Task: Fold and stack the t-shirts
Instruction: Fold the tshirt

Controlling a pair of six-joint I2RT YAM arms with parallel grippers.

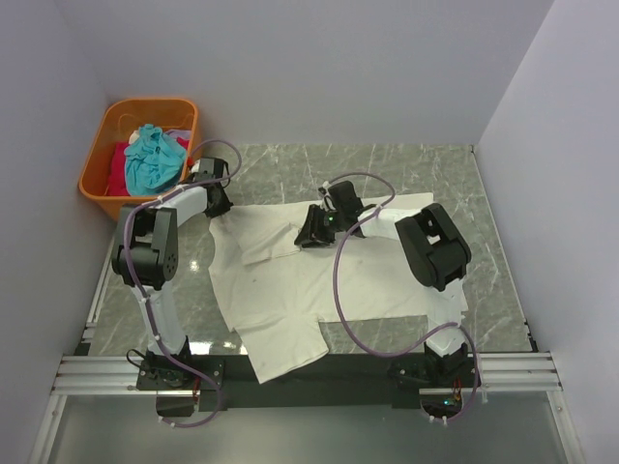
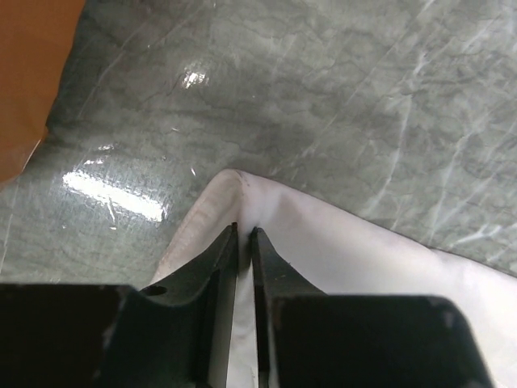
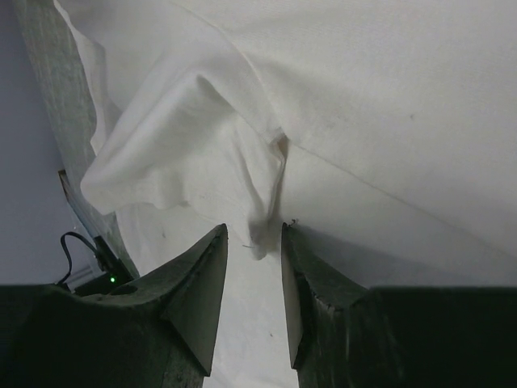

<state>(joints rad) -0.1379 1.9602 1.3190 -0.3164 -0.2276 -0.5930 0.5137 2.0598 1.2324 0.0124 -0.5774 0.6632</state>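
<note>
The cream t-shirt [image 1: 319, 280] lies spread and rumpled across the middle of the grey marbled tabletop [image 1: 406, 164], one sleeve hanging over the near edge between the two arm bases. The left arm's fingers [image 2: 226, 250] are at the shirt's far-left corner, just beside the orange plastic basket [image 1: 92, 184]. In the left wrist view they are drawn together to a thin slit, with cream cloth showing in it and the corner rising to a soft peak just beyond the tips, so they appear pinched on that corner. The right arm's fingers [image 3: 212, 259] are over the shirt's body, well in from its far edge, pointing down onto the cloth. They stand partly apart, and a bunched fold of the cream fabric droops into the gap between the tips without being squeezed by either one. The basket stands in the far-left corner of the tabletop against the wall. A crumpled teal t-shirt [image 1: 153, 159] lies on top inside it, with a red t-shirt [image 1: 118, 169] beneath and to its left.
</note>
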